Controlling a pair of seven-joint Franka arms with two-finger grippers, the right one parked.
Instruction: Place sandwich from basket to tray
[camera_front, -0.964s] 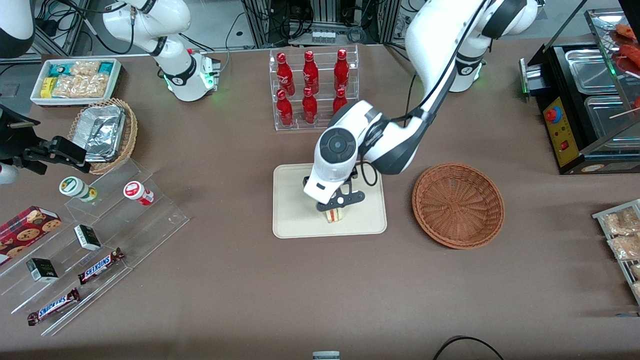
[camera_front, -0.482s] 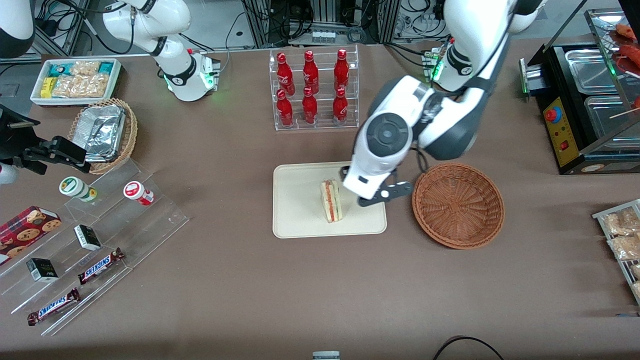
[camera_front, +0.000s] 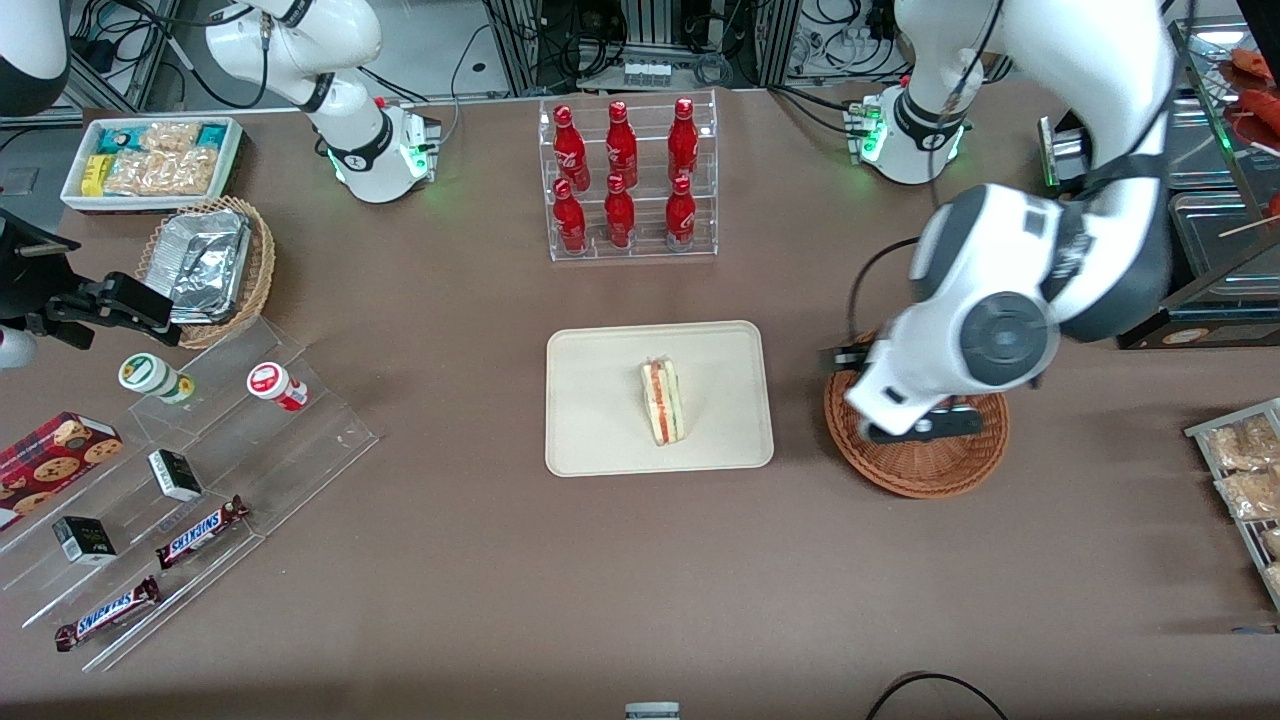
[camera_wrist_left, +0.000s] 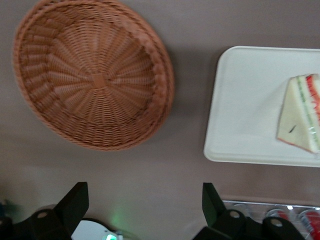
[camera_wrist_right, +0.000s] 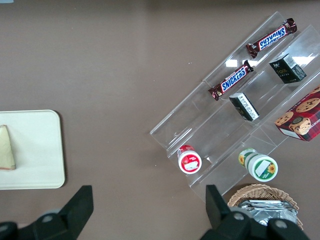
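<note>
Sandwich delivered; basket empty.

Front view: the sandwich (camera_front: 662, 401) lay on the tray (camera_front: 600, 440), while the gripper (camera_front: 920, 425) hung above the basket (camera_front: 935, 480). Wrist view: jaws spread, gripping nothing, basket (camera_wrist_left: 92, 75) bare. Task looked finished.

Sandwich (camera_front: 662, 401): wrapped triangular wedge, lying on cream tray (camera_front: 600, 440), well apart from gripper (camera_front: 915, 425). Basket (camera_front: 920, 475): reddish-brown wicker, beneath gripper, fingers parted.
</note>
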